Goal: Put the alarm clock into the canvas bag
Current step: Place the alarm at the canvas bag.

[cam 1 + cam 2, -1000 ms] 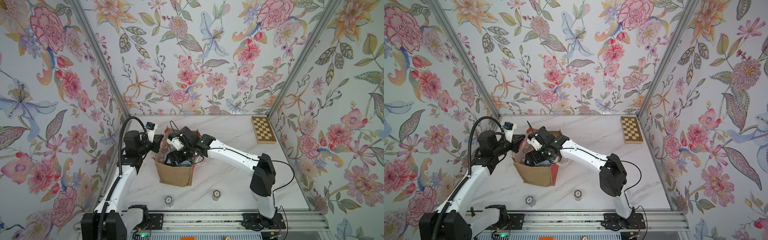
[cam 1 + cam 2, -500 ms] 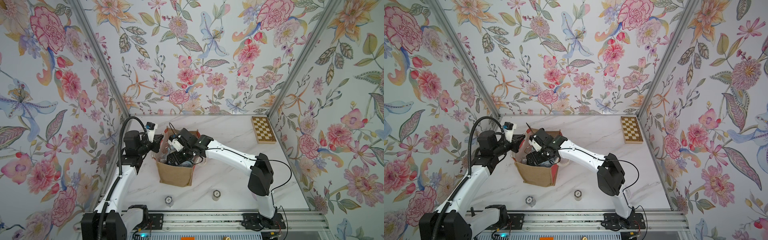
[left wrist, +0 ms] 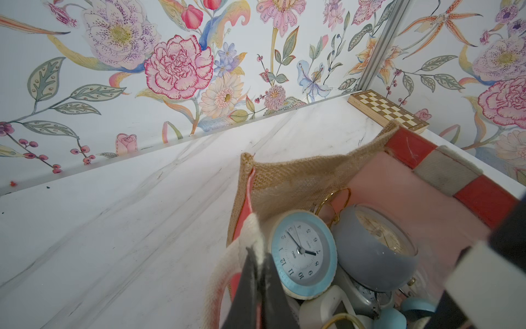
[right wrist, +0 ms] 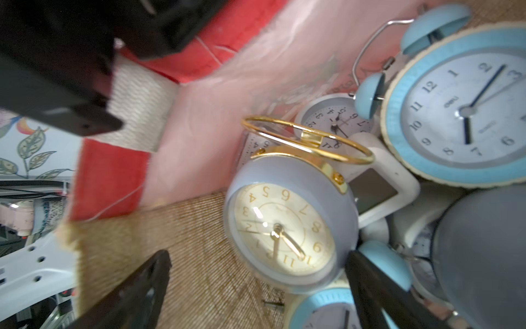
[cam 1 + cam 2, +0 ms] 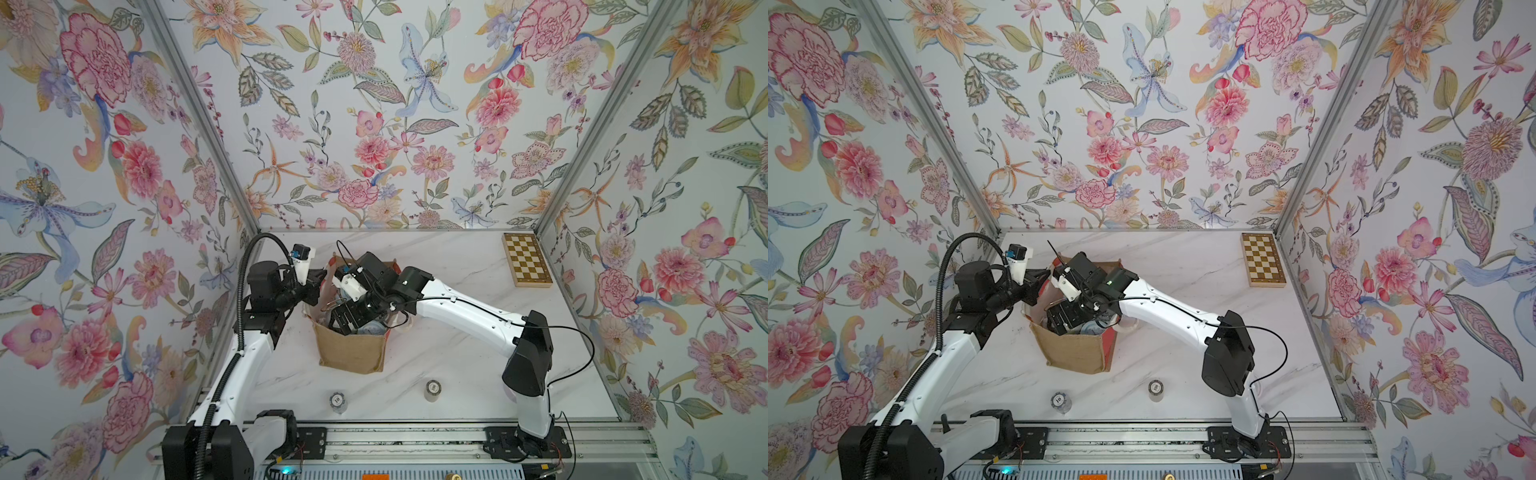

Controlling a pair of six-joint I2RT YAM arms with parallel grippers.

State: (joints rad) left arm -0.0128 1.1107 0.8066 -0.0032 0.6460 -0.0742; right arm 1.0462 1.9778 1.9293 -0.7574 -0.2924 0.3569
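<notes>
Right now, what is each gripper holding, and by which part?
Left gripper is shut on the whitish strap handle of the canvas bag. Right gripper is open inside the bag by the grey clock, holding nothing.

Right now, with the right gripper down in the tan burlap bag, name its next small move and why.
Probably close the right gripper on the grey alarm clock down in the tan burlap bag. The grey alarm clock with the gold ring handle already lies inside among other clocks, the jaws stand open around it, and the left gripper pinches the whitish strap.
</notes>
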